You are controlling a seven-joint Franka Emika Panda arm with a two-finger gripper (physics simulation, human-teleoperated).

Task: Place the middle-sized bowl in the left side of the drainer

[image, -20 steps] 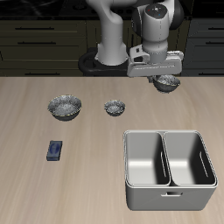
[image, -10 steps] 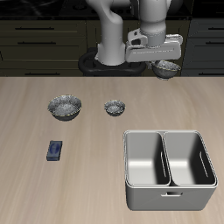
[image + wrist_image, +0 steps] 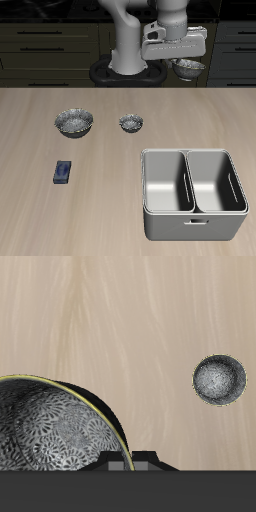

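My gripper (image 3: 185,60) is shut on the rim of the middle-sized bowl (image 3: 190,68), a silvery crinkly bowl, and holds it high above the back of the table. In the wrist view the held bowl (image 3: 50,431) fills the near field, its speckled inside facing the camera. The drainer (image 3: 148,190), a grey two-compartment tub, stands near the table's front edge, below and in front of the gripper. Both of its compartments are empty.
The wider silvery bowl (image 3: 74,121) and the tiniest silvery bowl (image 3: 130,122) sit on the table farther from the drainer; the tiniest bowl also shows in the wrist view (image 3: 219,378). A small blue block (image 3: 63,172) lies nearer the front edge.
The gripper has risen with the middle-sized bowl in it, well clear of the table. The other bowls and the drainer have not moved.
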